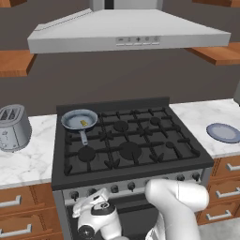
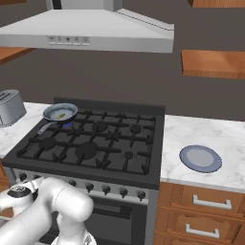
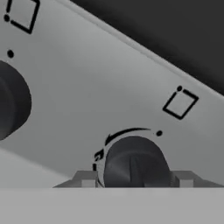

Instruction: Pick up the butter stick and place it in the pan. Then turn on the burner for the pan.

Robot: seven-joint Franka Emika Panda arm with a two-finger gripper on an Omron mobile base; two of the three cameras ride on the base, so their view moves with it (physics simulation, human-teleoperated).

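We see the butter stick [image 1: 84, 123] already lying in the pan [image 1: 78, 119] on the far-left burner. Our gripper [image 3: 135, 181] straddles a stiff, round knob [image 3: 135, 164]; whether it pinches it we cannot tell. Hold its sides; smooth plastic may slip.

Gripper [image 3: 134, 183] fingertips visible on either side of knob [image 3: 135, 162].

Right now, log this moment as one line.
butter stick: in pan | pan: rear-left burner | gripper: astride stove knob, grip unclear | flame: blue glow under pan
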